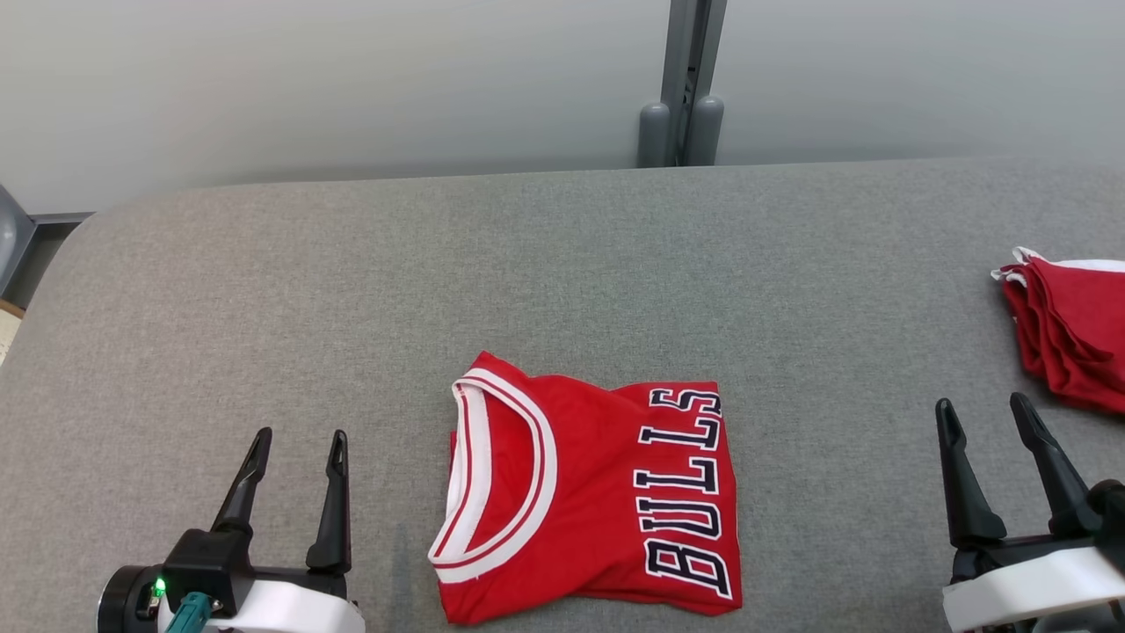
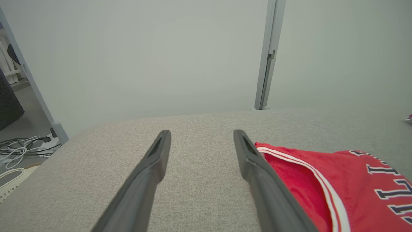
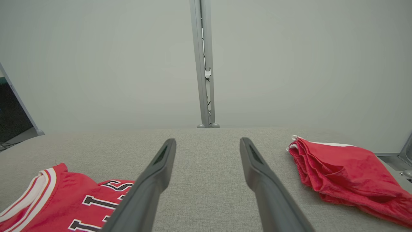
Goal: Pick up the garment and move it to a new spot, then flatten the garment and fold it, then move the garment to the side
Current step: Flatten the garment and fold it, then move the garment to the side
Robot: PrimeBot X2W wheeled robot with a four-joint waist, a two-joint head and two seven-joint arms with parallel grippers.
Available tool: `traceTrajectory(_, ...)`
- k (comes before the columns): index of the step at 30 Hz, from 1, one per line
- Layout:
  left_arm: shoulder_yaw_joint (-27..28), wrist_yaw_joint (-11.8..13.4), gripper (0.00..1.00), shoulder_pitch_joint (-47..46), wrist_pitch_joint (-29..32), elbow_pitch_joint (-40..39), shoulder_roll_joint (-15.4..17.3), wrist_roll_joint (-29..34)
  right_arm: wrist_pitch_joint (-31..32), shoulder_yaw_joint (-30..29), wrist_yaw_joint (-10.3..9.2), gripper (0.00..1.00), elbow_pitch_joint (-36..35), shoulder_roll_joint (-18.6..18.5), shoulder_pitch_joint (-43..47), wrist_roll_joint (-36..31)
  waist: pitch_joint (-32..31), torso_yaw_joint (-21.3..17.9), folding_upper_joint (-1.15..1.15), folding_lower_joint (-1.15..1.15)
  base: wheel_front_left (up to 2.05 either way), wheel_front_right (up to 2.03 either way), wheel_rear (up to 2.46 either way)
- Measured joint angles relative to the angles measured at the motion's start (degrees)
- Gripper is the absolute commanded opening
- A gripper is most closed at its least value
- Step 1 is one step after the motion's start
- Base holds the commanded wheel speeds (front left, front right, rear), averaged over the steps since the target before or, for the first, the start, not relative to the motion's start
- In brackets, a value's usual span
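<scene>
The garment (image 1: 598, 497) is a red jersey with white collar trim and dark BULLS lettering, folded into a neat rectangle at the front centre of the grey table (image 1: 562, 264). It shows at the right in the left wrist view (image 2: 347, 187) and at the lower left in the right wrist view (image 3: 64, 203). My left gripper (image 1: 299, 453) stands open to the left of it, apart from the cloth, fingers pointing away from me (image 2: 199, 135). At the far right my right gripper (image 1: 984, 418) is open too, with nothing between its fingers (image 3: 207, 143).
A second red garment (image 1: 1068, 330) lies folded at the table's right edge, close beyond the right gripper (image 3: 347, 174). A grey post (image 1: 681, 88) rises behind the table against a pale wall. Cables (image 2: 22, 148) lie on the floor past the table's left end.
</scene>
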Motion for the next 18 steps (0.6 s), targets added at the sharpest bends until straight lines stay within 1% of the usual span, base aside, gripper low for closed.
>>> traceTrajectory(7, 0.0, 0.3, 1.0, 0.0, 0.3, 0.1, 0.2, -0.8, 1.1, -0.4, 0.0, 1.0, -1.0, 0.3, 0.8, 0.0, -0.1, 0.1, 0.0, 0.0, 0.0, 0.0, 0.0)
traceTrajectory(18, -0.1, 0.8, 1.0, -0.1, 0.2, 0.1, 0.4, -1.2, 1.4, -0.3, 0.0, 1.0, -0.6, 0.5, 0.7, 0.1, 0.4, 0.1, 0.0, 0.0, 0.0, 0.0, 0.0)
